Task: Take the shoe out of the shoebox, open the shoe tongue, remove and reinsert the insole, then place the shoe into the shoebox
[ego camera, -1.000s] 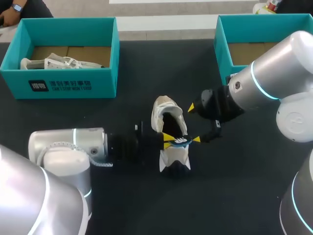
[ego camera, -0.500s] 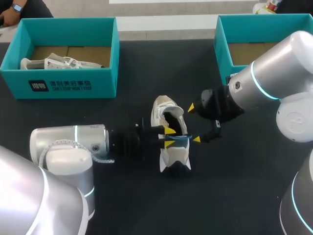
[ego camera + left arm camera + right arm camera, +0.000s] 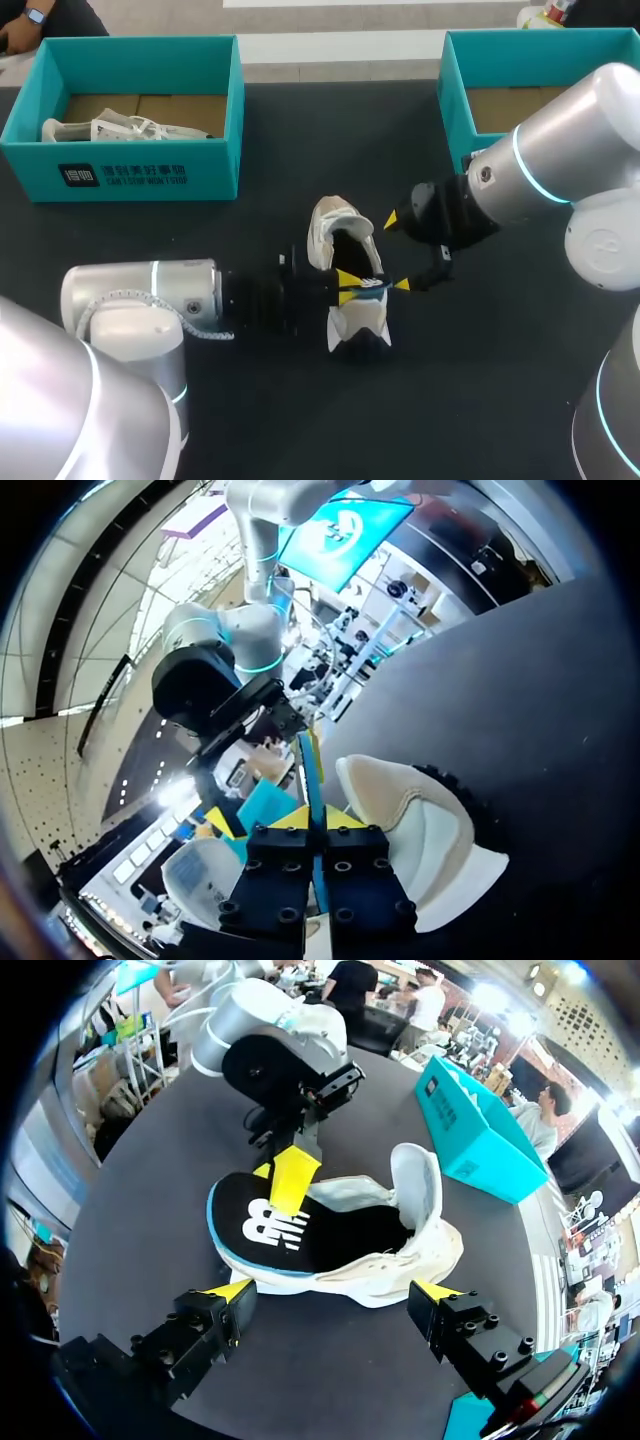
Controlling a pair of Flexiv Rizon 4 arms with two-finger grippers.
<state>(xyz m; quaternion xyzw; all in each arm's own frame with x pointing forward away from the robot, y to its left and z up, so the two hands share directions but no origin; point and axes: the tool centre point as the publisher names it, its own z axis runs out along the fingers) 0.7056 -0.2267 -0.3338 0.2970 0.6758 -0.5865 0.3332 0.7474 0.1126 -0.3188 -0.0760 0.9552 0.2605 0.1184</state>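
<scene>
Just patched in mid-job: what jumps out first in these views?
The white shoe at the table's middle, with the left gripper shut on its black insole, half out. The right gripper stands open beside the shoe; another shoe lies in the far-left teal shoebox.

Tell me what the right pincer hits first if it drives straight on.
The right pincer would most likely meet the white side of the shoe first, just ahead of its open jaws. The insole in the left pincer lies beyond.
</scene>
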